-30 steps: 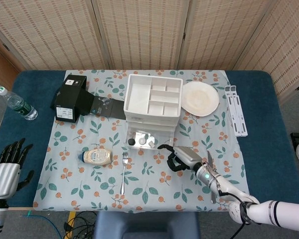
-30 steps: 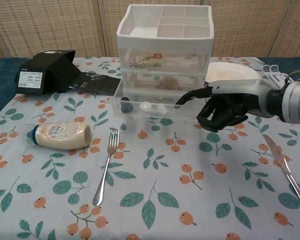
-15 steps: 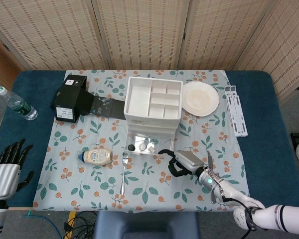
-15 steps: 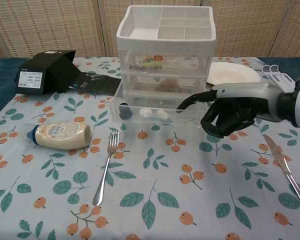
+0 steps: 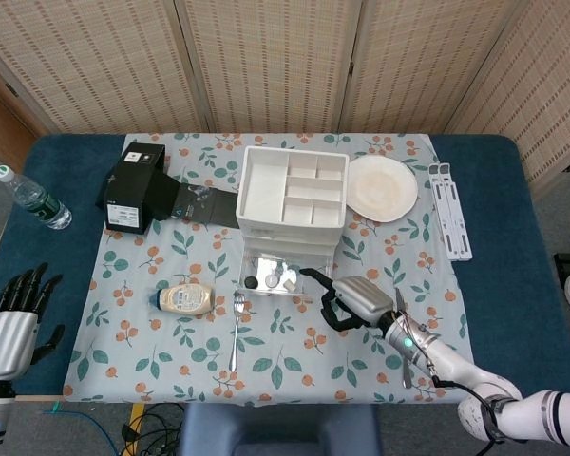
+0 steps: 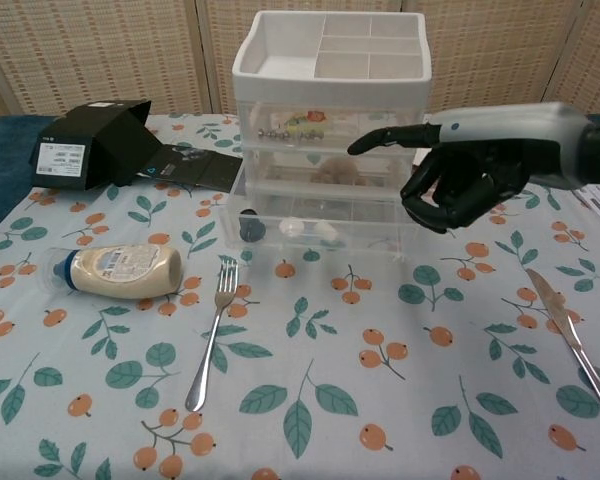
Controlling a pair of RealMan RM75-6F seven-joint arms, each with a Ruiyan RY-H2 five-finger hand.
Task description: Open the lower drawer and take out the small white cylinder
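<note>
The small white cylinder (image 6: 292,227) lies inside the lower drawer (image 6: 325,232), which stands pulled out from the foot of the drawer unit (image 6: 330,100), toward the near edge of the bench (image 5: 494,275). Beside the cylinder on its left sits one dark round piece (image 6: 250,229); on its right, one more pale piece (image 6: 326,230). That makes three small things in the open drawer, all toward its left half.

The right hand (image 6: 460,185) hangs in the air just right of the drawer front, touching nothing, one finger stretched out toward the unit and the others curled in, holding nothing. The head view shows it over the cloth beside the drawer's right front corner. There's open cloth in front of the drawer and between it and the hand.

The left hand (image 5: 14,313) sits far off at the bench's left edge, fingers spread, holding nothing.

On the flowered cloth: one fork (image 6: 212,335) in front of the drawer, one squeeze bottle (image 6: 115,270) lying on its side to the left, one knife (image 6: 570,340) near the right edge. Further back, one black box (image 5: 133,187), one white plate (image 5: 382,187) just right of the unit, one water bottle (image 5: 30,198) at the far left, one white rack (image 5: 451,223) at the right.
</note>
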